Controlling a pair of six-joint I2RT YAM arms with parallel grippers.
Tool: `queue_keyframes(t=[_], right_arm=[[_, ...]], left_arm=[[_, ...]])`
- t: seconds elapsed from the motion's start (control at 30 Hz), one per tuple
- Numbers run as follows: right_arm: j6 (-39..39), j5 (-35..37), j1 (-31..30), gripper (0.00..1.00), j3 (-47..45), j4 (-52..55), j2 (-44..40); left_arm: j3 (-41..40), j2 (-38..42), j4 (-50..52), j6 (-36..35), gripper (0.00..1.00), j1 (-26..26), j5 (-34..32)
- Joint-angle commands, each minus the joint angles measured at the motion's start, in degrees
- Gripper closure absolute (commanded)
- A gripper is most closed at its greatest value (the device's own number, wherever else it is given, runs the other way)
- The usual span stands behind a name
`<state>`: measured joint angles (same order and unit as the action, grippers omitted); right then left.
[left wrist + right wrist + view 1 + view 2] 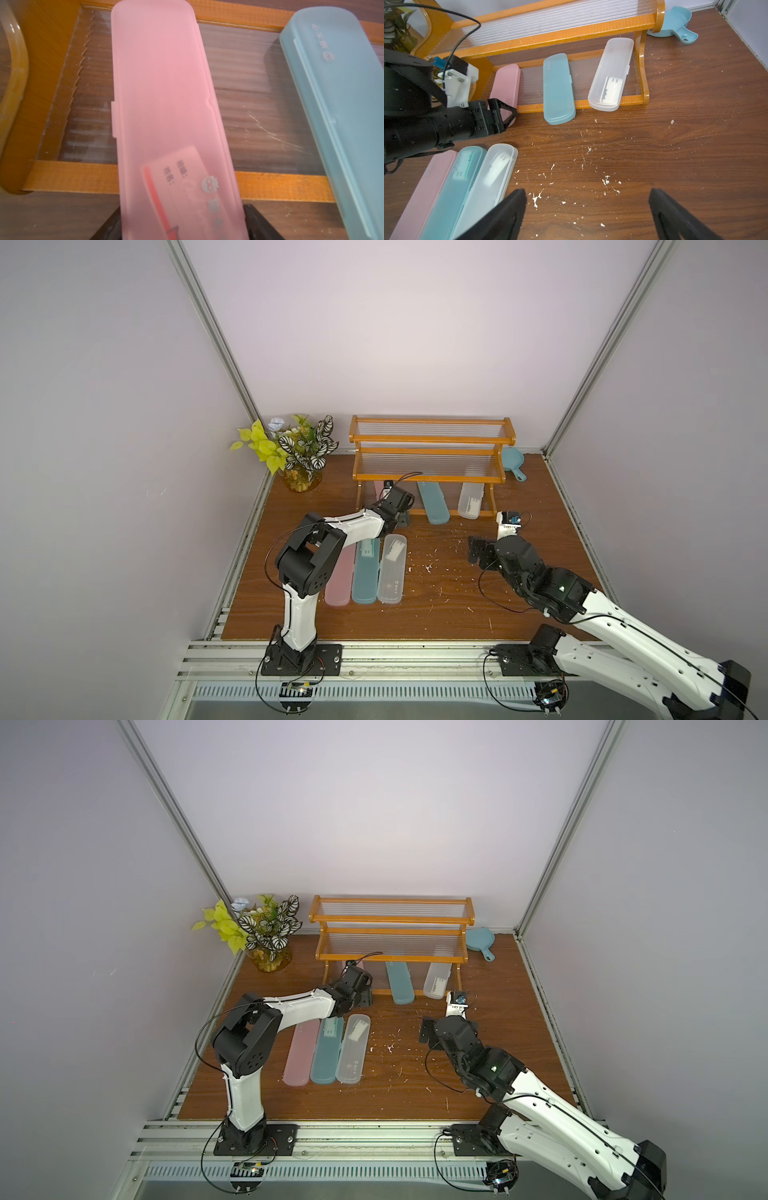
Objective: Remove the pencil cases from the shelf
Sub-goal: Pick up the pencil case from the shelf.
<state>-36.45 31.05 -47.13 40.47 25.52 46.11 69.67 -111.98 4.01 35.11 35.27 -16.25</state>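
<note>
The shelf (432, 450) stands at the back of the wooden table. Three pencil cases lie across its bottom tier, their near ends over the front rail: pink (162, 93), teal (433, 502) and frosted clear (471, 499). My left gripper (180, 220) has its two black fingers closing on both long sides of the pink case's near end. Three more cases lie side by side on the table: pink (338, 585), teal (365, 572) and clear (392, 568). My right gripper (587, 199) hovers open over bare wood right of them, holding nothing.
A potted plant (297, 452) stands at the back left beside the shelf. A small teal pan (513, 462) with a handle lies behind the shelf's right end. White flecks (536, 199) dot the tabletop. Walls and rails close in three sides.
</note>
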Motion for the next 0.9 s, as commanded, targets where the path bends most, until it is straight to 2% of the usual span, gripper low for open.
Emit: queue_keyframes(t=[0.0,0.33,0.7,0.87], right_arm=[[-0.7,0.3,0.2,0.01,1.2,0.1,-1.0],[-1.0,0.6,0.2,0.01,1.0,-0.1,-1.8],[-1.1,0.9,0.2,0.01,0.6,-0.6,-2.2],[-0.8,1.5,0.2,0.01,0.7,-0.7,-2.2]], left_arm=[[-1.2,1.1,0.4,-0.8,0.32,0.6,-0.9],[-4.3,6.2,0.4,-0.5,0.36,0.6,-0.8],[-11.5,16.0,0.6,0.9,0.39,0.9,0.5],[-15.7,21.1,0.7,3.0,0.40,2.8,0.8]])
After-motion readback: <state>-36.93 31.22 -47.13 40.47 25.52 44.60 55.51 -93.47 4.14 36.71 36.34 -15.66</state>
